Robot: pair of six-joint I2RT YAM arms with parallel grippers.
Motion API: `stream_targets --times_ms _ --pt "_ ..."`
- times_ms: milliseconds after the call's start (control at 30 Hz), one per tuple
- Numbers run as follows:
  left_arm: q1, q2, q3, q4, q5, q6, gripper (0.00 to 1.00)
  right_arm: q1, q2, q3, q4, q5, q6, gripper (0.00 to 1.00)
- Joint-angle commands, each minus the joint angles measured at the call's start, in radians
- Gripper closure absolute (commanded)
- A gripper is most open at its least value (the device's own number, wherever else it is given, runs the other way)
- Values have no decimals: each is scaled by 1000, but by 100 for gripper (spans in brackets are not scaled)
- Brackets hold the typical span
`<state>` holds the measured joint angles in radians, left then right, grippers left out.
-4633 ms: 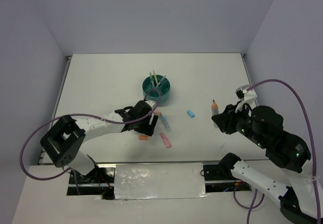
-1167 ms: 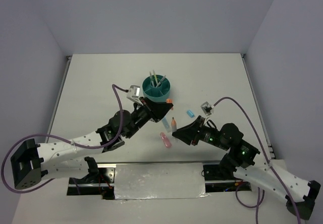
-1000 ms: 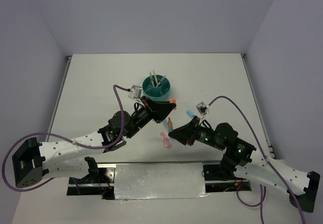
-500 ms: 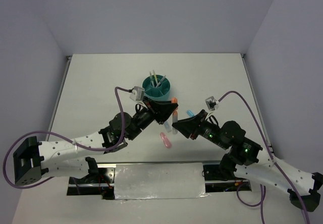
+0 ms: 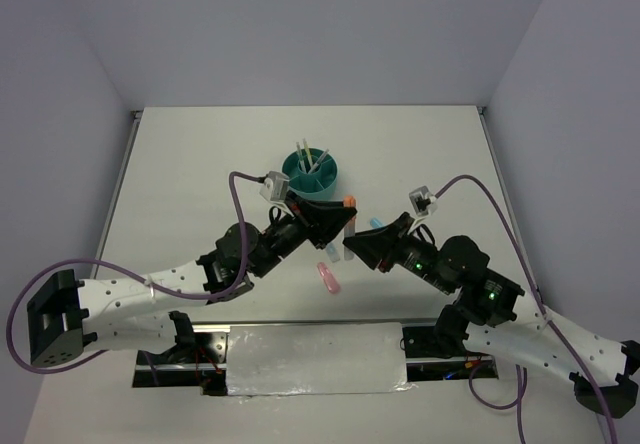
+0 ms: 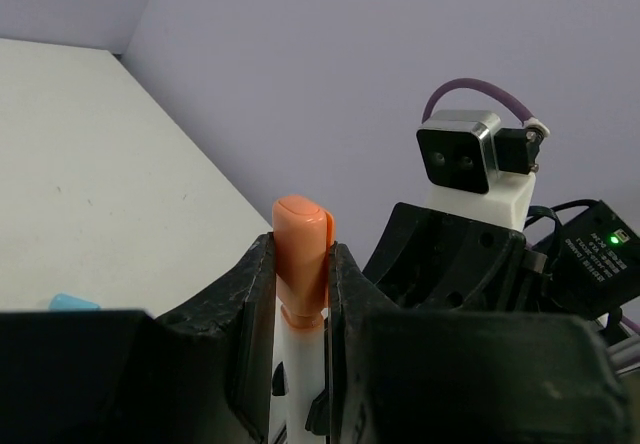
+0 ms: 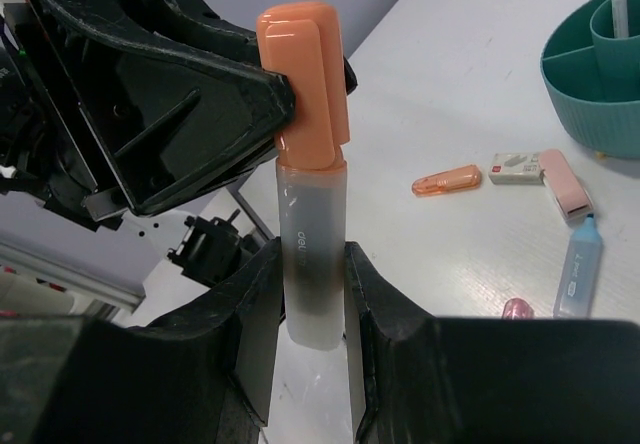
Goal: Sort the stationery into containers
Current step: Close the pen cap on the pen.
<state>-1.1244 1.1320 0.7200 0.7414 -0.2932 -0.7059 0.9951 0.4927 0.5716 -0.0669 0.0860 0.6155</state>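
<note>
**Arms have swung together onto one pen**

Seconds ago the two arms worked well apart; now they meet just in front of the teal organizer (image 5: 312, 190). A pen (image 7: 310, 194) stands upright between them, above the table (image 5: 200, 164). The left jaws are closed on its orange cap (image 6: 301, 239), and the right jaws are narrowed round its clear barrel (image 7: 312, 264). Gripping both ends looks meant to pass it from the right gripper to the left before the pen goes into a compartment. A pink piece (image 5: 328, 278) lies on the table below.
</note>
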Motion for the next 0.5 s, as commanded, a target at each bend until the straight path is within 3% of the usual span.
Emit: stream_targets --times_ms 0,200,400,467 --pt "-6 -8 -5 75 69 28 100 5 -3 79 38 32 -37 100" --pt "-6 14 -11 115 186 49 100 7 -26 125 39 69 -94 100" --pt "-20 55 55 -3 285 128 100 5 58 276 -20 -64 -305 100" --pt "-23 54 68 -25 302 138 98 5 83 303 -51 -25 -362 100"
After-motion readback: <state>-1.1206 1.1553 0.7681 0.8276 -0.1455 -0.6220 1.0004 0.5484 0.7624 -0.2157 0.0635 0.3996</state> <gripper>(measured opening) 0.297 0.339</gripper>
